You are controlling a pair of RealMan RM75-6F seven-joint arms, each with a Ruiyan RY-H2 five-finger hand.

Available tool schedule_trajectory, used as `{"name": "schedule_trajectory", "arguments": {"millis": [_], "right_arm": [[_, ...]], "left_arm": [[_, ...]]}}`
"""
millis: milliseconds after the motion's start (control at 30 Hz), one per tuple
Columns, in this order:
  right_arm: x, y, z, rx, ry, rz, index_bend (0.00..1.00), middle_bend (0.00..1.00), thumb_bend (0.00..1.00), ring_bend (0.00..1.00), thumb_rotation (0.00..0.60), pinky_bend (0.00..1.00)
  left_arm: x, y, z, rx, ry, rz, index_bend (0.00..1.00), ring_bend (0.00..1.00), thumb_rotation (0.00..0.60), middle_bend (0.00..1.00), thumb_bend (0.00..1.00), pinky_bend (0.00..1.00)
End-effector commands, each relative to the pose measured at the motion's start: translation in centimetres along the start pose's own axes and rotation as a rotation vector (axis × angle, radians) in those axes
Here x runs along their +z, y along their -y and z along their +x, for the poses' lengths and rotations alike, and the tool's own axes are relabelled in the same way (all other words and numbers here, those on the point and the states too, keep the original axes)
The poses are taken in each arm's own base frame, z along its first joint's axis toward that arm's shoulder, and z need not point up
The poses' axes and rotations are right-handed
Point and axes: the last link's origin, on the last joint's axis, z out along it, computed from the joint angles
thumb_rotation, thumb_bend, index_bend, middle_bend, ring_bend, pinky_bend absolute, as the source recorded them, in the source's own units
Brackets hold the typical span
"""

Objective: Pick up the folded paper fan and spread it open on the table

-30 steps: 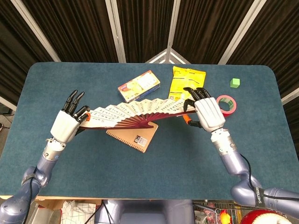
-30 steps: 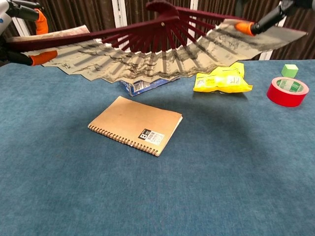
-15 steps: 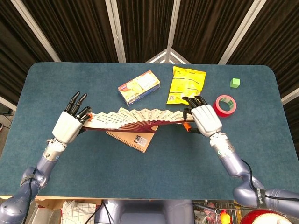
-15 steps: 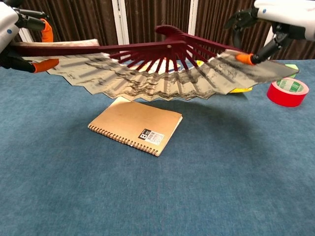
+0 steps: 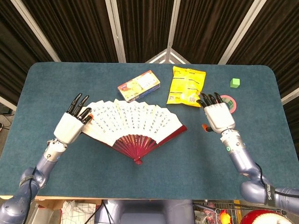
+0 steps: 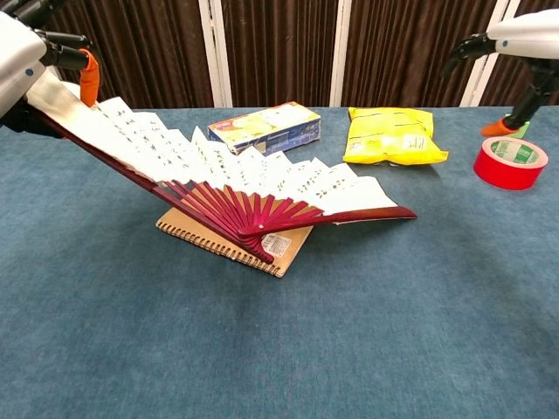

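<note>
The paper fan is spread wide, white leaf with writing facing up, dark red ribs meeting at a pivot toward the table's front. In the chest view the fan slopes: its right end lies low over the table, its left end is lifted. My left hand grips that raised left end. My right hand is off the fan, to its right, fingers spread and holding nothing; in the chest view my right hand hovers above the red tape.
A brown spiral notebook lies under the fan. Behind it are a yellow-blue box and a yellow bag. A red tape roll sits by my right hand, and a green cube at the back right.
The right hand has let go of the fan's right end and drawn away to the right. The fan has dropped and tipped leaf-up onto the notebook, with its left end still held.
</note>
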Motion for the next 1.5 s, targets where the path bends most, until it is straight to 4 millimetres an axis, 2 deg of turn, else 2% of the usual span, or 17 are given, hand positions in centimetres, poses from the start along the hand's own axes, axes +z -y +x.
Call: {"name": "schedule_trajectory", "arguments": {"millis": [33, 133, 200, 300, 467, 567, 767, 967, 1100, 1267, 1367, 1500], "right_arm": [[0.0, -0.3, -0.1, 0.004, -0.002, -0.011, 0.18, 0.08, 0.26, 0.1, 0.6, 0.07], [-0.1, -0.5, -0.4, 0.008, 0.0, -0.022, 0.18, 0.08, 0.25, 0.1, 0.6, 0.07], [0.0, -0.7, -0.7, 0.0, 0.005, -0.029, 0.18, 0.08, 0.26, 0.1, 0.6, 0.07], [0.0, -0.7, -0.9, 0.009, 0.008, -0.037, 0.18, 0.08, 0.26, 0.1, 0.6, 0.07], [0.0, -0.8, -1.1, 0.021, 0.011, -0.045, 0.18, 0.08, 0.26, 0.1, 0.6, 0.07], [0.0, -0.8, -1.2, 0.027, 0.015, -0.046, 0.18, 0.08, 0.26, 0.1, 0.6, 0.07], [-0.1, -0.6, -1.7, 0.035, 0.026, -0.041, 0.18, 0.08, 0.26, 0.1, 0.6, 0.07], [-0.2, -0.9, -2.3, 0.041, 0.038, -0.046, 0.18, 0.08, 0.25, 0.1, 0.6, 0.07], [-0.4, -1.1, -2.6, 0.064, 0.041, -0.047, 0.18, 0.08, 0.25, 0.1, 0.6, 0.07], [-2.2, -0.7, -2.9, 0.18, 0.001, -0.015, 0.18, 0.08, 0.26, 0.1, 0.6, 0.07], [-4.3, -0.6, -3.6, 0.235, -0.048, 0.008, 0.18, 0.08, 0.26, 0.1, 0.6, 0.07], [-7.8, -0.7, -4.9, 0.313, -0.122, 0.024, 0.18, 0.08, 0.26, 0.1, 0.6, 0.07]], "left_arm": [[-0.5, 0.4, -0.3, 0.025, 0.039, -0.002, 0.54, 0.01, 0.6, 0.37, 0.37, 0.02], [-1.3, 1.5, -1.5, 0.052, 0.151, 0.04, 0.33, 0.0, 0.6, 0.22, 0.33, 0.0], [-1.8, 2.6, -2.2, 0.083, 0.238, 0.085, 0.18, 0.0, 0.6, 0.11, 0.22, 0.0], [-2.4, 3.6, -2.6, 0.084, 0.317, 0.131, 0.09, 0.0, 0.6, 0.02, 0.14, 0.0], [-3.6, 4.9, -1.6, 0.106, 0.463, 0.218, 0.0, 0.0, 0.6, 0.0, 0.11, 0.0], [-4.3, 5.2, 0.1, 0.18, 0.596, 0.256, 0.0, 0.0, 0.6, 0.0, 0.08, 0.0], [-4.1, 5.2, 3.3, 0.282, 0.81, 0.32, 0.0, 0.0, 0.6, 0.0, 0.06, 0.0], [-4.7, 5.8, 5.7, 0.304, 1.042, 0.493, 0.0, 0.0, 0.6, 0.0, 0.06, 0.0], [-4.7, 5.4, 7.6, 0.226, 1.16, 0.604, 0.0, 0.0, 0.6, 0.0, 0.08, 0.0], [-5.4, 5.0, 10.2, 0.2, 1.076, 0.666, 0.0, 0.0, 0.6, 0.0, 0.1, 0.0], [-7.5, 3.8, 11.6, 0.178, 0.955, 0.656, 0.0, 0.0, 0.6, 0.0, 0.1, 0.0], [-11.3, 2.4, 13.2, 0.098, 0.769, 0.663, 0.0, 0.0, 0.6, 0.0, 0.1, 0.0]]}}
